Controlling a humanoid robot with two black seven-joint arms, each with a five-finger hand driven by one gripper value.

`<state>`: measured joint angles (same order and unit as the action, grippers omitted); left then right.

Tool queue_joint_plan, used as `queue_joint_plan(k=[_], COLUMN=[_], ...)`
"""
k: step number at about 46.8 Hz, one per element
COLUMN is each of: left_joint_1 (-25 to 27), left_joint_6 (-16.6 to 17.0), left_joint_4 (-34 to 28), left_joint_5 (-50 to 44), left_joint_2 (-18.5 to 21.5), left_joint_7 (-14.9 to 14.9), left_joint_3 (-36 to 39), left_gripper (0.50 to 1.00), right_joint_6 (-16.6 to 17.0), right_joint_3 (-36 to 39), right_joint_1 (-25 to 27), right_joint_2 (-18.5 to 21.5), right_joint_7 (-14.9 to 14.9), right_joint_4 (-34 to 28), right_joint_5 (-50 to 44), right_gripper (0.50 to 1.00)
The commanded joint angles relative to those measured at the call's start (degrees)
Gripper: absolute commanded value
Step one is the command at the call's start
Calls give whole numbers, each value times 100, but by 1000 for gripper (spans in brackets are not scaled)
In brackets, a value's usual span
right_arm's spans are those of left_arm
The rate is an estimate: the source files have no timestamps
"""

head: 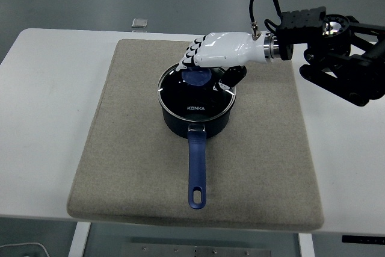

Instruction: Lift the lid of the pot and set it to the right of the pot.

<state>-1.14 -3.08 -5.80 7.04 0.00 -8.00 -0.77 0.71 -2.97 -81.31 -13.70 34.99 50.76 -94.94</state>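
A dark blue pot [195,115] with a long blue handle [197,170] pointing toward me stands on a grey mat [120,148]. Its glass lid [180,97] sits on the pot, with a blue knob [197,78] in the middle. My right hand [207,69], white with black fingertips, hovers just above the knob. Its fingers [189,56] bend down over the knob's far side and the black thumb [231,76] hangs to the knob's right. The fingers are not closed on the knob. The left arm is out of view.
The mat covers most of the white table [42,118]. A small grey object [139,23] lies at the table's far edge. Bare mat [271,136] lies to the right of the pot. My black right forearm [343,58] reaches in above the table's right side.
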Motion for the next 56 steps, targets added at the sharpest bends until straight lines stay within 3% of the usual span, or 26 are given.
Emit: queue_joint_plan(k=[1,8,12,18,20,56], left_joint_1=[0,0,0,0,0,0], left_joint_6=[0,0,0,0,0,0], left_joint_4=[0,0,0,0,0,0], left_joint_5=[8,-1,-1,-1,-1,-1], left_joint_2=[0,0,0,0,0,0], left_joint_7=[0,0,0,0,0,0], left_joint_3=[-2,7,-2,-2,-2,-2], left_gripper=[1000,1000,1000,1000,1000,1000], right_joint_6=[-1,17,35,61,78,228], right_joint_3=[-20,-28,-37,-81,-81,-90], right_joint_1=[1,18,27,18,9,-131], right_joint_2=[34,43,70,87,105,351], right_joint_7=[1,1,1,1,1,1], right_joint_4=[-5,-5,-5,-5,-5,-418], right_joint_5=[2,2,2,11,19,19], right_gripper=[893,885,838,609,500,500])
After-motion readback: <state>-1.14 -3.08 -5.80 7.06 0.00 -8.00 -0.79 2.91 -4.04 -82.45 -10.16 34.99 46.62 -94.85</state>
